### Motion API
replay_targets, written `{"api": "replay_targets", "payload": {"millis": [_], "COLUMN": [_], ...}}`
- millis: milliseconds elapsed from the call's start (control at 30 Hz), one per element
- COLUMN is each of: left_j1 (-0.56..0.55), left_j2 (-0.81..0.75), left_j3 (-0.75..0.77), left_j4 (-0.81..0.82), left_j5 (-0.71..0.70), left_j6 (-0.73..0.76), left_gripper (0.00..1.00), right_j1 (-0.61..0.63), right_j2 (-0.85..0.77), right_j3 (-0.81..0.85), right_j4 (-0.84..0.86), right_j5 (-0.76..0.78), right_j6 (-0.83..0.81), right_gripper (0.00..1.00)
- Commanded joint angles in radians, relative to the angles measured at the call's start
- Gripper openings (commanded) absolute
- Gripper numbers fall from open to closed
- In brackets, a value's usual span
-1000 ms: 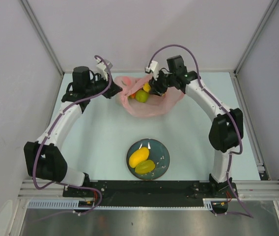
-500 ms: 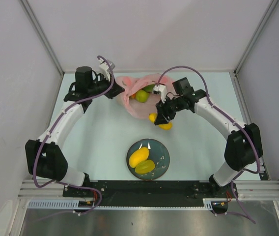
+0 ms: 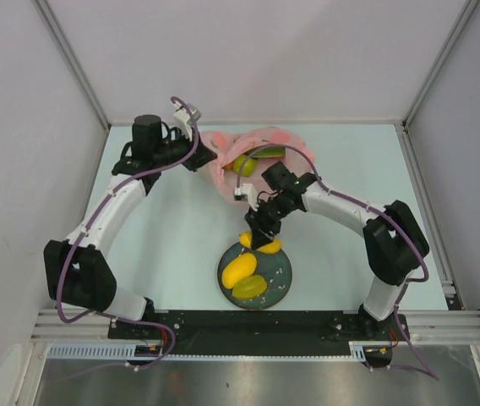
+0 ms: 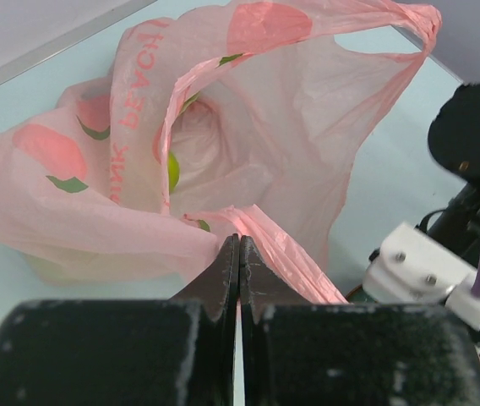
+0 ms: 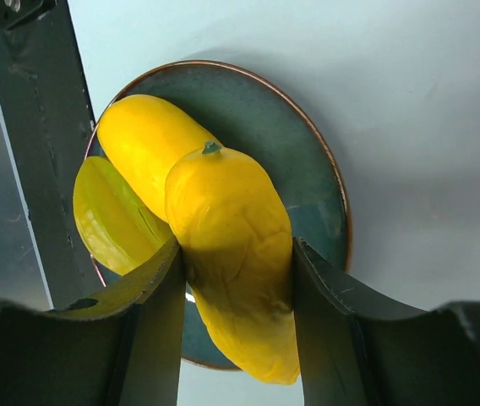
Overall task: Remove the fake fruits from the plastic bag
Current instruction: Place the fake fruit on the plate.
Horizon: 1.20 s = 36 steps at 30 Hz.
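Holding a yellow mango [image 5: 223, 203] clamped in the right pincer [image 5: 236, 288], just above the plate [image 3: 282, 272]. Two fruits [image 3: 239, 270] lie there already. The left pincer [image 4: 238, 271] is closed on the pink bag [image 4: 308, 110] edge. A green fruit [image 4: 173, 172] sits inside, so roughly midway, I judge.

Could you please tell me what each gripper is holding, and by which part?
Right gripper: a glossy yellow plastic mango, clamped across its middle. Left gripper: the thin pink plastic bag, pinched by a fold at its edge.
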Motion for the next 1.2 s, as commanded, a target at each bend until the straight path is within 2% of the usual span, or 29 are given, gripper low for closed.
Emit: {"api": "replay_targets", "payload": {"millis": [0, 500, 633, 1133, 1167], "left_j1": [-0.005, -0.005, -0.005, -0.005, -0.005], "left_j2": [-0.058, -0.106, -0.112, -0.094, -0.092], "left_j3": [-0.021, -0.073, -0.076, -0.062, -0.061], "left_j4": [-0.001, -0.007, -0.010, -0.007, -0.008], "left_j5": [0.005, 0.005, 0.005, 0.008, 0.009], "left_j6": [0.018, 0.026, 0.029, 0.024, 0.023], "left_gripper": [0.00, 0.00, 0.00, 0.00, 0.00], "right_j1": [0.045, 0.131, 0.141, 0.132, 0.131], "right_j2": [0.043, 0.152, 0.158, 0.140, 0.137], "right_j3": [0.018, 0.089, 0.093, 0.095, 0.098], "right_j4": [0.060, 0.074, 0.074, 0.080, 0.078], "right_j5": [0.013, 0.056, 0.062, 0.044, 0.039], "right_j6": [-0.025, -0.084, -0.075, -0.047, -0.041], "right_gripper": [0.09, 0.17, 0.31, 0.56, 0.61]}}
